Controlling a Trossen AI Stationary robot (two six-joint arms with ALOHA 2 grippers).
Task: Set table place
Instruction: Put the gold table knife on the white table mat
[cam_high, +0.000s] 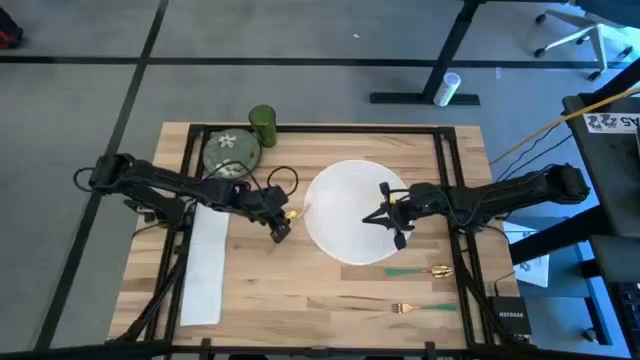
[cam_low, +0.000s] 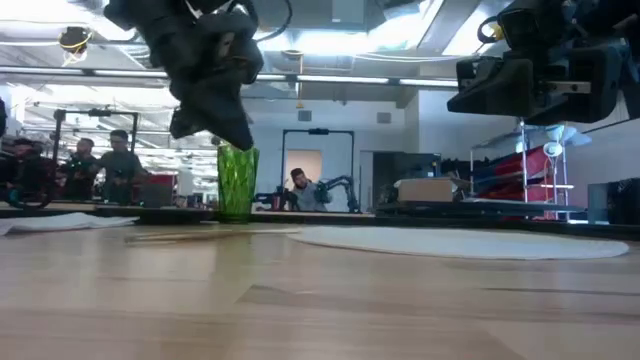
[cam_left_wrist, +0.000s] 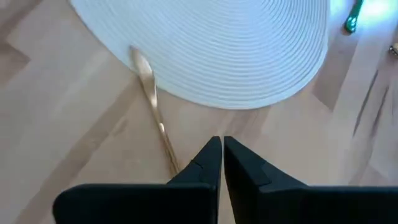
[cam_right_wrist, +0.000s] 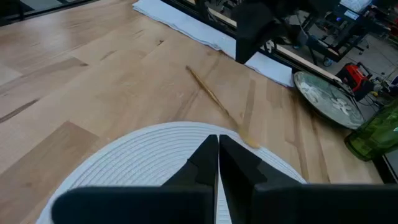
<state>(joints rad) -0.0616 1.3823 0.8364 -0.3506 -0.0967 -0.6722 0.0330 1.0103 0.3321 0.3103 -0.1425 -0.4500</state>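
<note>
- Two grippers hang above the table, both with fingers pressed together and holding nothing.
- Left gripper sits just off the left edge of the white round placemat, over bare wood; a gold utensil lies below it, bowl end resting on the mat's rim.
- Right gripper is over the placemat's right half.
- Green glass and patterned plate stand at the far left; white napkin along the left side.

The table carries placemat, napkin, plate, glass, cutlery.
</note>
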